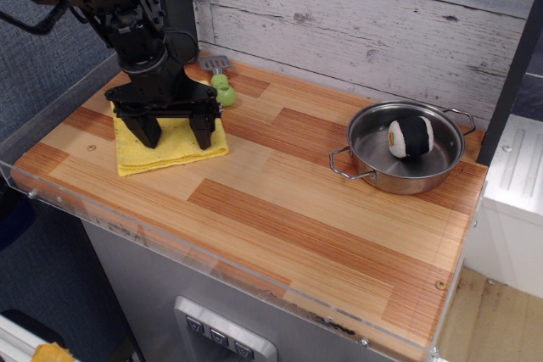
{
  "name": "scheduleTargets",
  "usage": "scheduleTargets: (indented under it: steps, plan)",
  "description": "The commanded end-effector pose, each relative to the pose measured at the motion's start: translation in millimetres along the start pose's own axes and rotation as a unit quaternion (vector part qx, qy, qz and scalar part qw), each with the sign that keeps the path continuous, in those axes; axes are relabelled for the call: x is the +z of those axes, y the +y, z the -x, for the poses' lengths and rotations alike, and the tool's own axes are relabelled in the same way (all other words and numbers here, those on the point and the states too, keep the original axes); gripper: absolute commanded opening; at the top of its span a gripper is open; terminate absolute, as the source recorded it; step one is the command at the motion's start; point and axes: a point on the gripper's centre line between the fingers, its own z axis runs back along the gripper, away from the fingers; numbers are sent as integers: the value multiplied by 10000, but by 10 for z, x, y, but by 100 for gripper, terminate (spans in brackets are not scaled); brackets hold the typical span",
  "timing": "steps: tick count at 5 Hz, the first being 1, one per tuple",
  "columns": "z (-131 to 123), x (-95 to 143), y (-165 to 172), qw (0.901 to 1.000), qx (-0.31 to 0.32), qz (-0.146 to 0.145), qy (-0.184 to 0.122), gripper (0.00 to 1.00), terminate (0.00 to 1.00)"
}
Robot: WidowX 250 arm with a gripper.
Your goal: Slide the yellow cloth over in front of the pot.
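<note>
The black gripper [176, 135] stands over the yellow cloth [172, 147] at the left end of the wooden counter [280, 201], its two fingers spread wide apart and pointing down, both tips [204, 135] pressed onto the fabric rather than pinched around it. The cloth lies flat and folded, with one corner toward the front edge of the counter and its right edge past the gripper's right finger. The pot [405, 155] sits well apart from it, near the right end and toward the back wall (a small black, white and yellow sushi-roll toy [410, 136] rests inside it). Just behind the gripper, a green-handled spatula [220, 80] lies on the counter, its grey blade toward the wall and its handle partly hidden by the arm.
</note>
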Motion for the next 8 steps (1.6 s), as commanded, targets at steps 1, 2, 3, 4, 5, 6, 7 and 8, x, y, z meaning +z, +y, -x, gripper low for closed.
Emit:
scheduleTargets:
  steps: [1, 2, 3, 4, 5, 6, 7, 8]
  plan:
    - [185, 16, -390, 9989, -399, 261, 35, 100, 0]
    - [281, 1, -603, 9975, -574, 382, 152, 100, 0]
    - [358, 11, -750, 9959, -775, 419, 215, 100, 0]
    - [460, 45, -915, 9935, -1012, 463, 239, 100, 0]
    - [572, 62, -1088, 9902, -1259, 510, 330, 100, 0]
    - [686, 91, -1260, 9860, -1495, 647, 345, 100, 0]
    - [788, 139, -1383, 9830, -1670, 649, 399, 100, 0]
    - [819, 170, -1460, 9799, -1831, 681, 404, 100, 0]
